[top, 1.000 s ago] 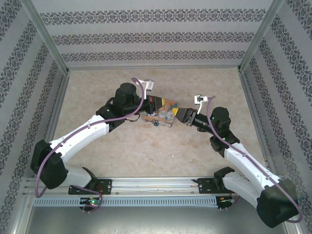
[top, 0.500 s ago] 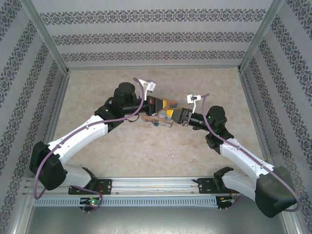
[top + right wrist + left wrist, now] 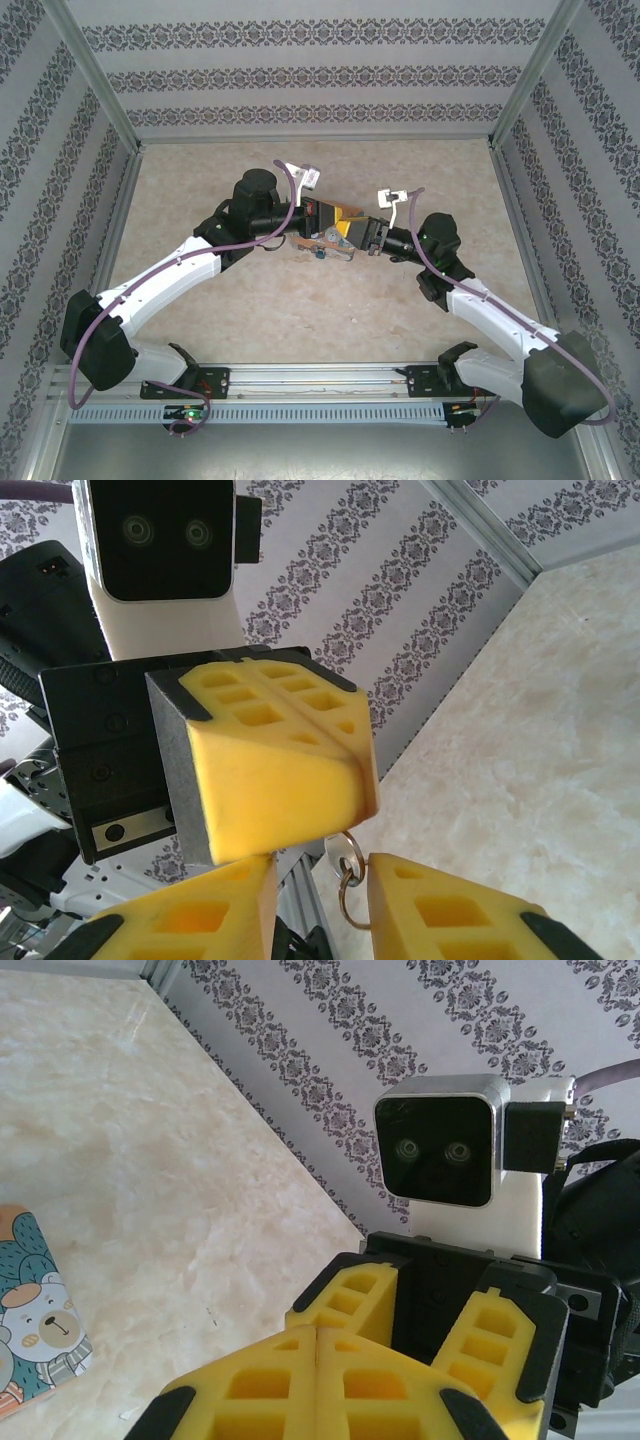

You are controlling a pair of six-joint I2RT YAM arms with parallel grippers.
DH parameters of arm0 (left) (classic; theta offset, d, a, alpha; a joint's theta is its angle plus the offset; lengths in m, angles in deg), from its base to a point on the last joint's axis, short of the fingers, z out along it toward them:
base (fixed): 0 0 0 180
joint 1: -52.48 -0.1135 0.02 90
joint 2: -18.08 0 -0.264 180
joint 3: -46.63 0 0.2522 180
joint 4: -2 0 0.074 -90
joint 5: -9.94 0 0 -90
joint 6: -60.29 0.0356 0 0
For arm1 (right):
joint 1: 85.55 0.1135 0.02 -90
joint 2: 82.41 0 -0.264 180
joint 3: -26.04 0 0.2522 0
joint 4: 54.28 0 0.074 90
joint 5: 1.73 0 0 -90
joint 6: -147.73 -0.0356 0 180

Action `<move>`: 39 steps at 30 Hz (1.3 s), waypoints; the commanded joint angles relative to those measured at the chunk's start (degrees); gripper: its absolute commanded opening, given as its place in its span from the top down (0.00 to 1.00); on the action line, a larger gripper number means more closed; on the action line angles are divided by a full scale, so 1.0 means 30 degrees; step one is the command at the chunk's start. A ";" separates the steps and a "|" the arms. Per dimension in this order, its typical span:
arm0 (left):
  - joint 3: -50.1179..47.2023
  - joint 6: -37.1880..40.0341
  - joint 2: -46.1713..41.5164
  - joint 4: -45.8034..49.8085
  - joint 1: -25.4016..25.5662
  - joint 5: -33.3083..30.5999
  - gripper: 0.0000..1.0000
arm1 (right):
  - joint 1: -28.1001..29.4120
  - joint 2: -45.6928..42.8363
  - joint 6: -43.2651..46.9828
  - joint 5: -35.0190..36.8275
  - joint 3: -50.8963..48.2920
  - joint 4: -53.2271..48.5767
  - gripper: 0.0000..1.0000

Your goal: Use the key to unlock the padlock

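Yellow foam pads [image 3: 270, 780] meet midway across the marbled table [image 3: 250, 310].
Top: tiny dark padlock [image 3: 320, 252], seemingly, lies there. Left wrist: left gripper [image 3: 316, 1385] pressed shut, contents hidden. Right wrist: right gripper [image 3: 320, 910] part-open astride a dangling silver ring [image 3: 345, 885]; an off-centre squeeze could yank it loose.

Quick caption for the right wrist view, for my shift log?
Small metal ring hangs below the shut left gripper, between the right gripper's open fingers.

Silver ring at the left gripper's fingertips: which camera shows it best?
Right wrist: the silver ring hangs sharp and close below the left gripper. From the top it's too small to tell; left wrist, hidden behind its fingers.
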State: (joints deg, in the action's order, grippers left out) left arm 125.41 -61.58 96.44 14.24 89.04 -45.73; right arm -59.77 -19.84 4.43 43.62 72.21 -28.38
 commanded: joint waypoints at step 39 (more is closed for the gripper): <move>-0.5013 0.2110 -0.6674 0.3086 -0.0642 -1.1363 0.27 | -0.0837 0.1586 0.5232 0.4072 0.1335 -0.8636 1.00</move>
State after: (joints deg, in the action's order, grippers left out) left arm 112.25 -57.02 77.82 18.83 87.86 -71.48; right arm -61.14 -17.15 17.50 53.96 74.13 -51.13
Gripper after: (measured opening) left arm 0.729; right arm 0.048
